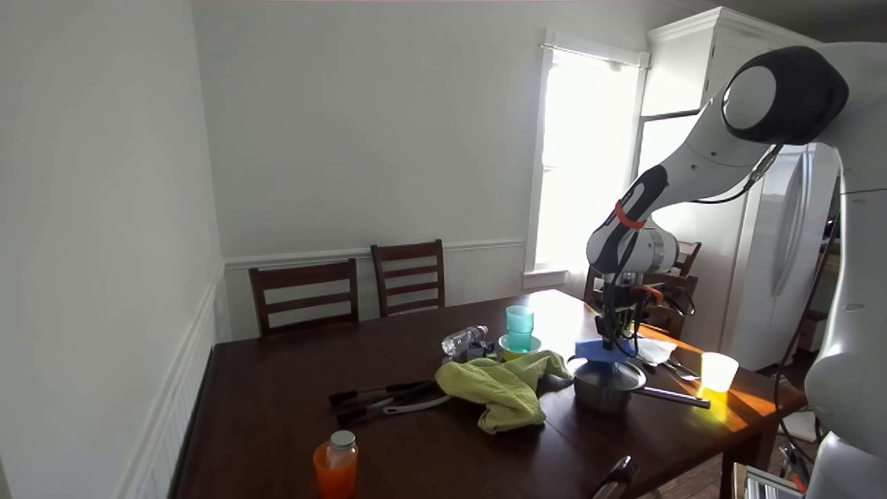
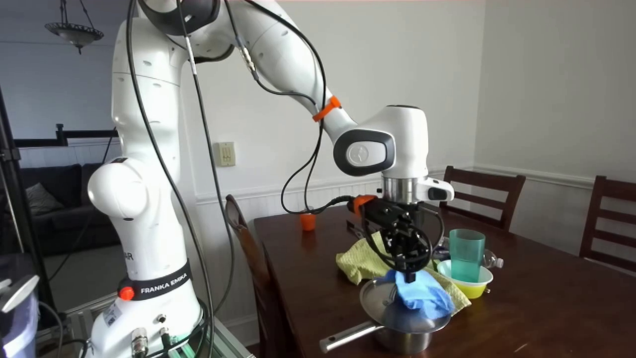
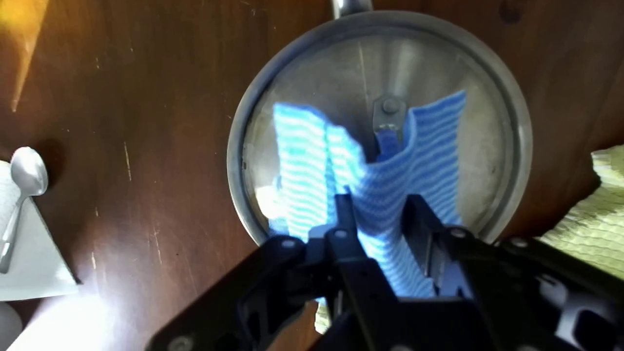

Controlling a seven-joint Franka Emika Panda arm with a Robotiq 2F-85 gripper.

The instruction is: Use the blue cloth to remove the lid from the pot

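Observation:
The steel pot stands on the table with its lid on top; the pot's long handle sticks out to one side. The blue cloth drapes over the lid's middle in both exterior views. In the wrist view, the striped cloth covers most of the lid handle, and one metal end of that handle shows. My gripper is directly above the lid, pointing down, fingers apart with cloth between and beneath them. Whether the fingers touch the cloth or handle is hard to tell.
A green cloth lies beside the pot. A teal cup stands in a bowl, near a clear bottle. A white cup, a spoon, dark-handled utensils and an orange cup are also on the table.

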